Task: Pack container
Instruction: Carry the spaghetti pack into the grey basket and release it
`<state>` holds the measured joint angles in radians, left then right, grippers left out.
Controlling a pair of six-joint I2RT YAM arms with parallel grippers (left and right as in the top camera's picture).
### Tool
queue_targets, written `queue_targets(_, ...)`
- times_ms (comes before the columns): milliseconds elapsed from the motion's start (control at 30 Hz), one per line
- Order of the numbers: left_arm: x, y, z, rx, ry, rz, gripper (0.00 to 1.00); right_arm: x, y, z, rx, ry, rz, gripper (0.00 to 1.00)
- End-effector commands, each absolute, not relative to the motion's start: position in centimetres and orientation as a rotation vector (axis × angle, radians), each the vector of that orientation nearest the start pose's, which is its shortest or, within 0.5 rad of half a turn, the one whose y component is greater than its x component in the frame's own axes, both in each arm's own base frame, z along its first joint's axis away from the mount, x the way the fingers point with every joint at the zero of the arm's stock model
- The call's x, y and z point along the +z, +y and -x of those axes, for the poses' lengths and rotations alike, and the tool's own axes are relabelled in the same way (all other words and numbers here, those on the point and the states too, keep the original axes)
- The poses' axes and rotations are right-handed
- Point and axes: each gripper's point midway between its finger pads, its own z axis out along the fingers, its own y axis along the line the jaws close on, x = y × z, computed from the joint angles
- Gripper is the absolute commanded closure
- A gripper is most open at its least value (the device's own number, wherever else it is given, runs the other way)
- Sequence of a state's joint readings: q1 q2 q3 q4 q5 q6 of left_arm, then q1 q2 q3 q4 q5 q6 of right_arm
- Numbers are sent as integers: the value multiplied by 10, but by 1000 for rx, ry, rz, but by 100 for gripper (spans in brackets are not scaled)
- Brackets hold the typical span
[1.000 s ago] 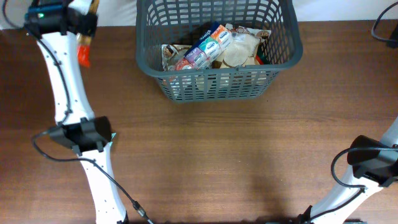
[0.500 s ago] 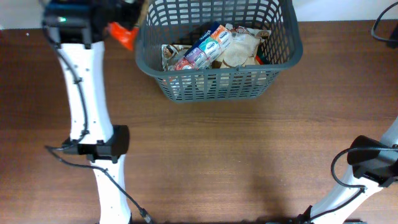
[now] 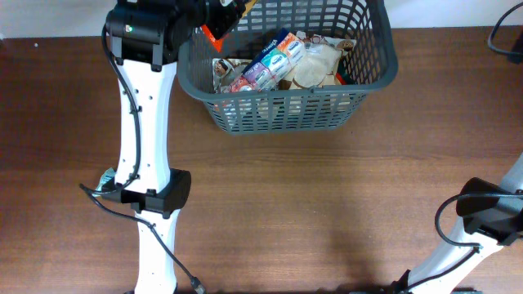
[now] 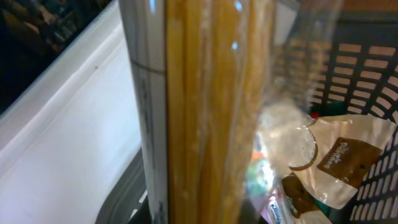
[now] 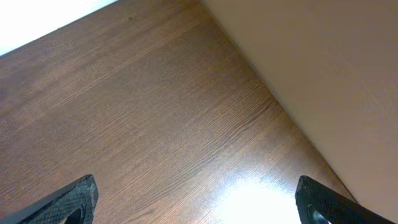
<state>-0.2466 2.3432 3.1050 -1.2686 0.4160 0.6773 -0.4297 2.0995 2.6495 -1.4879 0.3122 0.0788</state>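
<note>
The container [image 3: 278, 110] sits at the far edge of the table [image 3: 327, 204], about mid-width. It is a dark grey lattice basket, and I can see several food packets already lying in it: a blue-and-white packet [image 3: 276, 55] laid diagonally, and a pale packet with a brown label [image 3: 317, 67] just beside it to the right.

My left gripper [image 3: 222, 15] hangs over the basket's far left corner, above the rim. Its jaws are clamped together on a spaghetti pack [image 4: 205, 112]. In the left wrist view the long yellow strands in clear wrap run straight up through the middle of the picture and hide the fingers. Behind them I can see the basket's slotted wall and the brown-labelled packet below.

The left arm [image 3: 139, 122] is stretched nearly full length. It runs from the near table edge up through the elbow joint, along the white link, then turns right at the wrist towards the basket.

My right gripper [image 5: 199, 199] is well apart from the basket, near the table's right side. Its dark fingertips [image 5: 71, 199] are spread wide with only bare wood between them, and the right arm [image 3: 490, 212] reaches from the near right corner along the right edge to the far right.
</note>
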Motion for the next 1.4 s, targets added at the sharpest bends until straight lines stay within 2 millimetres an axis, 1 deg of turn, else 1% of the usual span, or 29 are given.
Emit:
queue_targets(0, 430, -203, -491, -180, 1616, -1142, 98, 335, -245, -404, -536, 2386, -773, 1)
queue_targets(167, 388, -214, -496, -294, 1709, -1196, 98, 335, -245, -404, -536, 2386, -773, 1)
queue_targets(300, 355, -216, -504, -332, 1789, -1214, 98, 335, -245, -404, -535, 2386, -772, 1)
queue_targets(500, 318, -217, -510, -372, 1877, -1233, 98, 335, -245, -404, -536, 2386, -773, 1)
queue_targets(733, 276, -217, -509, -424, 1986, -1254, 98, 335, -245, -404, -536, 2386, -773, 1)
queue_targets(900, 258, -216, -507, -445, 2030, -1261, 98, 335, -245, -404, -536, 2386, -773, 1)
queue_targets(1133, 255, -215, -505, -450, 2049, -1264, 98, 335, -245, -404, -535, 2386, -772, 1)
queue_targets(1367, 243, -207, -497, -430, 2129, -1269, 98, 335, -245, -404, -536, 2386, -773, 1)
